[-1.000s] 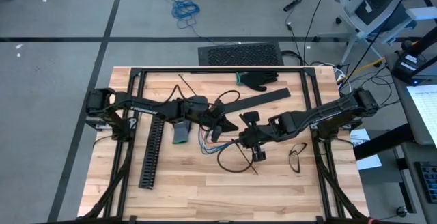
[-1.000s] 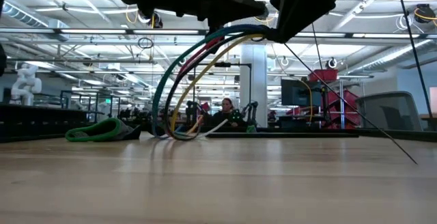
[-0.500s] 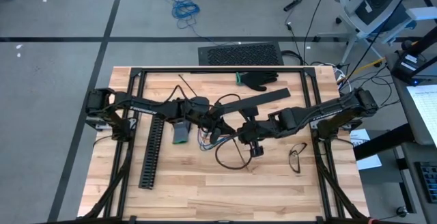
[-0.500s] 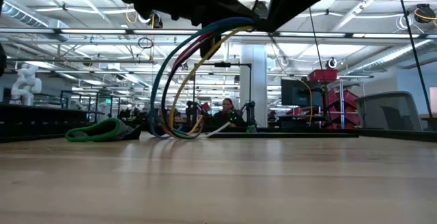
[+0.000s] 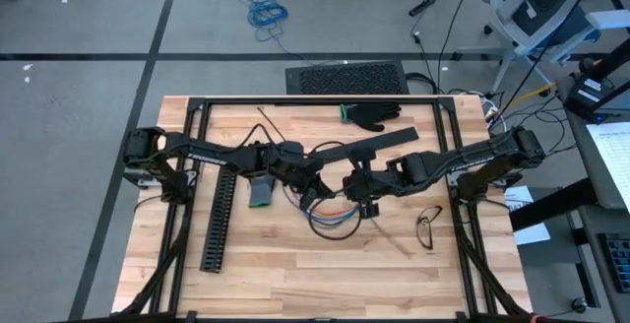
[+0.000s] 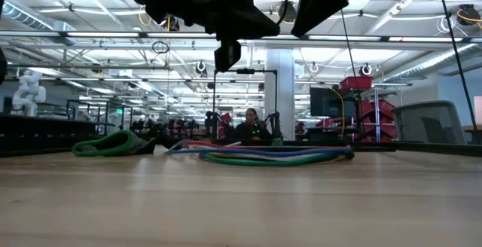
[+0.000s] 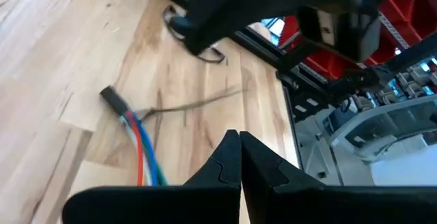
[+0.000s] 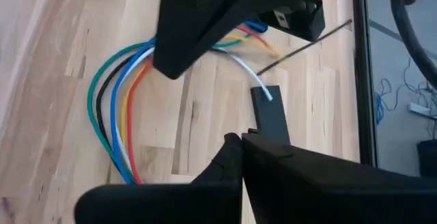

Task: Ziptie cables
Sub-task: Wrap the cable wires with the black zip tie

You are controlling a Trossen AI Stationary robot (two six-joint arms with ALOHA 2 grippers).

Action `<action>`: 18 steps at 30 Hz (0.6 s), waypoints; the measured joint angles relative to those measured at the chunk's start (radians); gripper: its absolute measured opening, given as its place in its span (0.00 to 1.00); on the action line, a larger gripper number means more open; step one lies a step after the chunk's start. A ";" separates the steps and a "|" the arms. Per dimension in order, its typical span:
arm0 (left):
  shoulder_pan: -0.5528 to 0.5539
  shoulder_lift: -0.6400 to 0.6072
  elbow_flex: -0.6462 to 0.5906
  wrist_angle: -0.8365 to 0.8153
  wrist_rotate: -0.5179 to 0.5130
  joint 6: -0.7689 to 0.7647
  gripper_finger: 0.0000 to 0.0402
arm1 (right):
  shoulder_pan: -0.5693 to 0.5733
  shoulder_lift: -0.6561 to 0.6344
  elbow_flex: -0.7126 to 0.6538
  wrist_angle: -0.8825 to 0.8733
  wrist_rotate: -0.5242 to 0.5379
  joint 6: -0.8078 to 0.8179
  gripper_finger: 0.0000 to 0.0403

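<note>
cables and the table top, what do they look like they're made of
Cables: thin wires in smooth, slightly glossy coloured sheathing, probably plastic insulation; they lie in soft loops, so they are flexible. Table top: pale wood in glued strips with visible grain, like butcher block, with a matte or light satin finish.

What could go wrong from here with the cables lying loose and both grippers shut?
The cables lie loose on the table while the left gripper and right gripper hang shut above them, holding nothing, so the bundle may spread. The grippers sit close together, so regrasping risks a collision.
</note>
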 joint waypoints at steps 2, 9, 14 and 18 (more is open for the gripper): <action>-0.001 0.000 0.000 -0.005 0.000 0.000 0.01 | -0.004 -0.002 0.000 -0.001 0.003 0.001 0.01; -0.016 0.000 0.000 -0.037 -0.007 0.045 0.01 | -0.012 -0.003 -0.011 -0.243 -0.034 0.085 0.01; -0.057 0.001 0.000 -0.072 -0.136 0.152 0.01 | -0.037 -0.004 -0.120 -0.269 -0.195 0.092 0.00; -0.079 0.001 0.000 -0.086 -0.178 0.164 0.01 | -0.051 -0.003 -0.256 -0.100 -0.288 0.081 0.00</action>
